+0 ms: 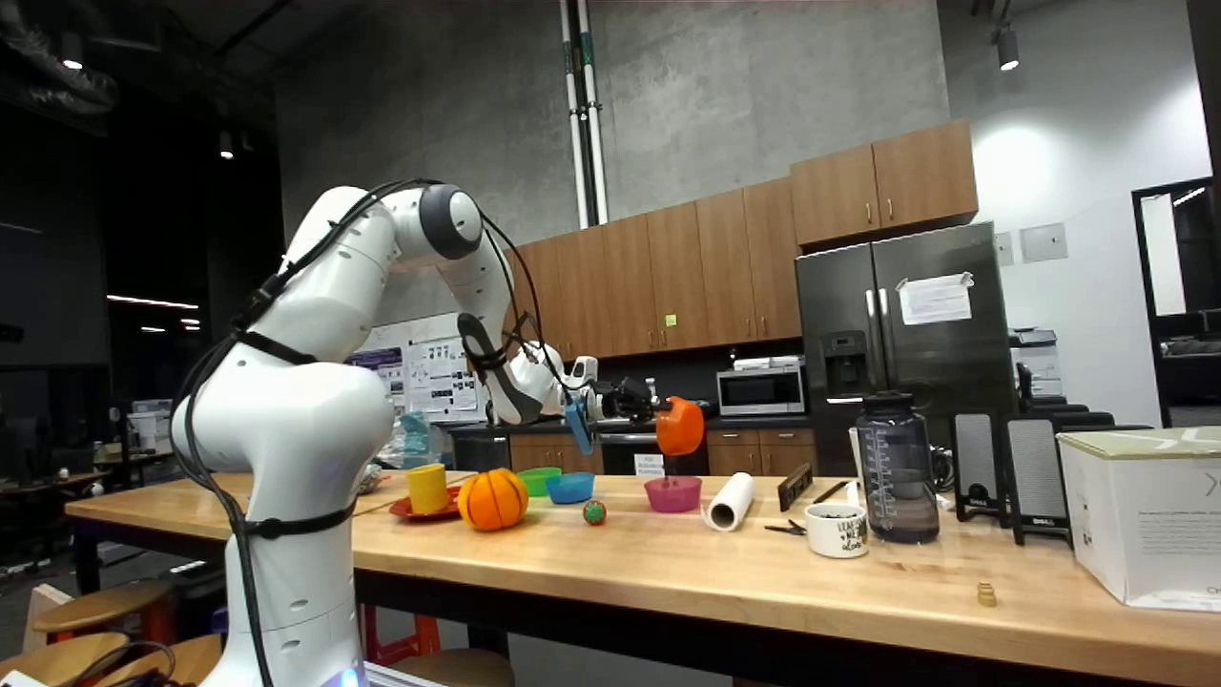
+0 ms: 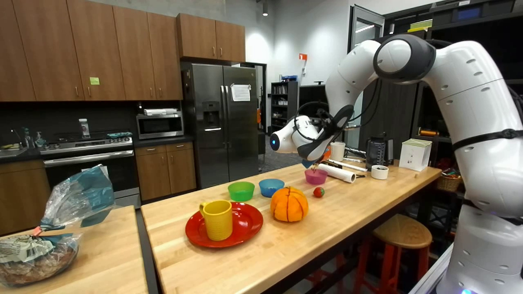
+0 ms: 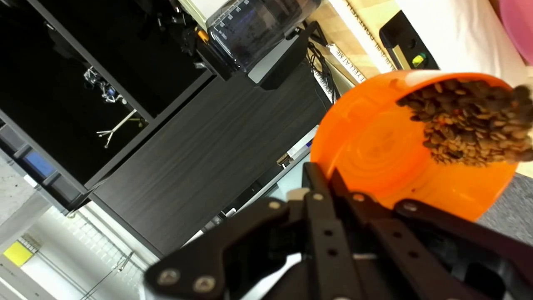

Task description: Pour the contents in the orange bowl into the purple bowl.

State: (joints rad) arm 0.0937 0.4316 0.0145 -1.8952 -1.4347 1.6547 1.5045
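Observation:
The orange bowl (image 1: 680, 426) is tipped on its side in the air above the purple bowl (image 1: 673, 494). My gripper (image 3: 327, 175) is shut on the orange bowl's rim, which also shows in the wrist view (image 3: 383, 137). Brown beans (image 3: 474, 125) lie against the bowl's lower wall and spill over its edge. A thin stream of beans (image 2: 314, 166) falls toward the purple bowl (image 2: 316, 177), which stands upright on the table. In that exterior view the arm hides most of the orange bowl (image 2: 327, 153). The inside of the purple bowl is hidden; only its edge shows in the wrist view (image 3: 520, 29).
A white paper roll (image 1: 733, 499) lies close beside the purple bowl. A blue bowl (image 2: 271, 188), green bowl (image 2: 241, 191), pumpkin-like ball (image 2: 289, 205) and strawberry (image 2: 318, 192) stand nearby. A yellow mug (image 2: 218, 220) sits on a red plate (image 2: 249, 222). A white cup (image 1: 837, 531) and bottle (image 1: 895, 468) stand beyond the roll.

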